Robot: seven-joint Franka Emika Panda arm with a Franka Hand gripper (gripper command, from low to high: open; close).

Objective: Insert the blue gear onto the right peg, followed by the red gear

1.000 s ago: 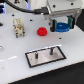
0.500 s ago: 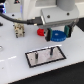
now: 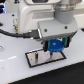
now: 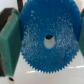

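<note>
One blue gear [image 3: 55, 47] is clamped in the end effector [image 3: 56, 48] above the black-bordered silvery plate [image 3: 46, 58]; its centre hole should be aligned over the right peg before lowering.

one blue gear [image 3: 55, 47], one plate [image 3: 37, 59], seemingly

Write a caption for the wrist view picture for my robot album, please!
The end effector grips the blue gear between its green pads.
</note>
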